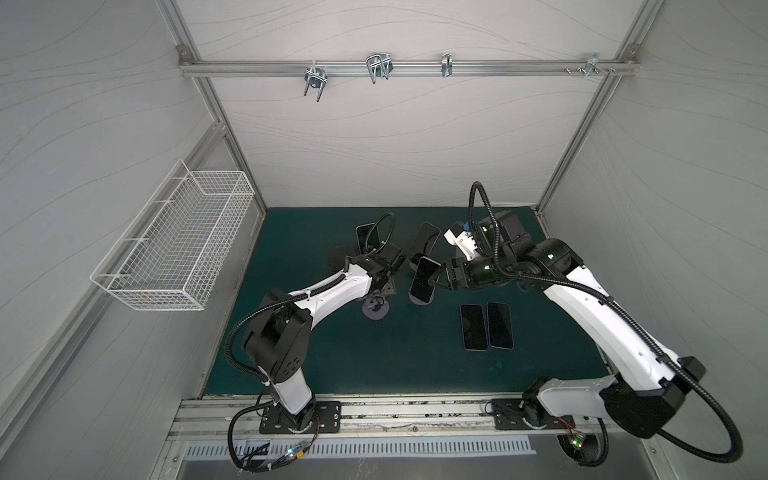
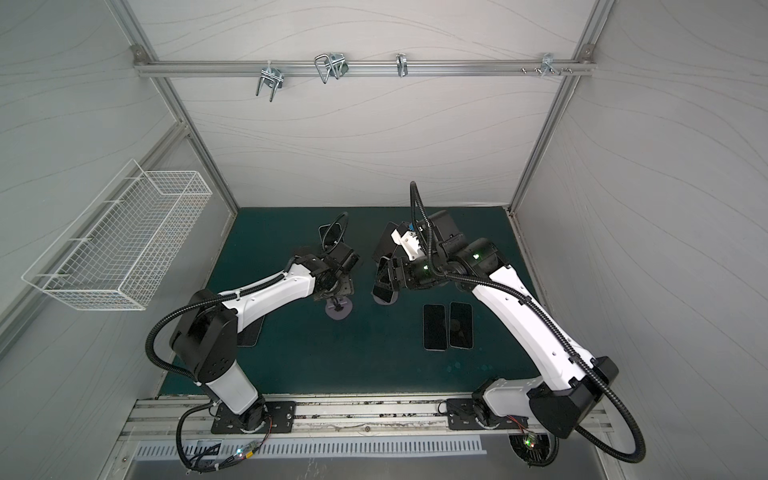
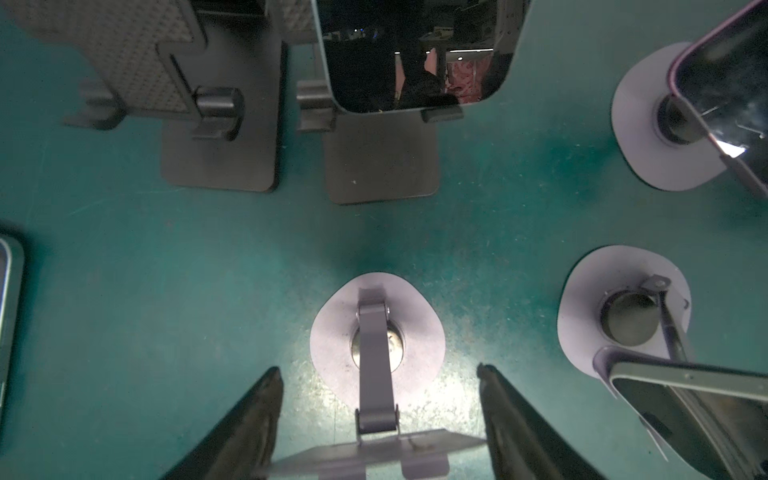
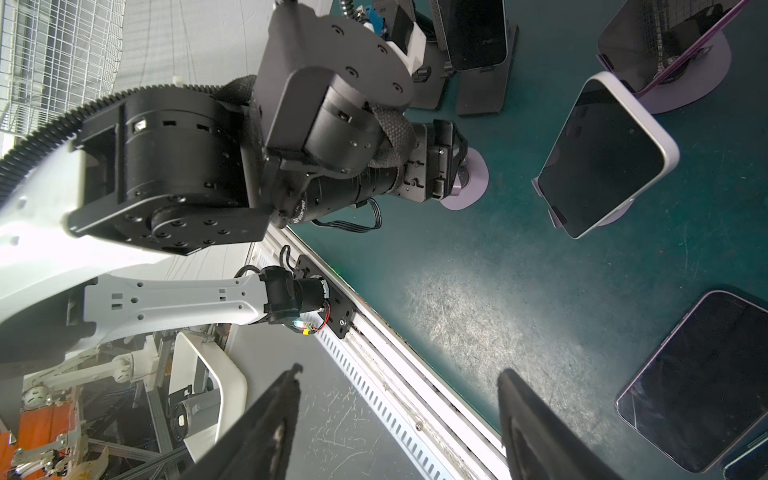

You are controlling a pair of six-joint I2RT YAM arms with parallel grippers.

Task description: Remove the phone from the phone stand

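Right gripper (image 4: 401, 370), parted and empty, is hovering beside the propped phone (image 4: 602, 158) on its stand (image 4: 617, 216) — next, I judge, pinching its edges and lifting. Left gripper (image 3: 378, 369) is straddling an empty stand (image 3: 332, 332) — whether it is clamping, I cannot tell.

Glossy phone (image 3: 415, 54) on matt, perhaps metal, stand (image 3: 382, 166)

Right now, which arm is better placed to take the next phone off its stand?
Right, probably: the right hand is open beside the propped phone, while the left hand straddles an empty stand.
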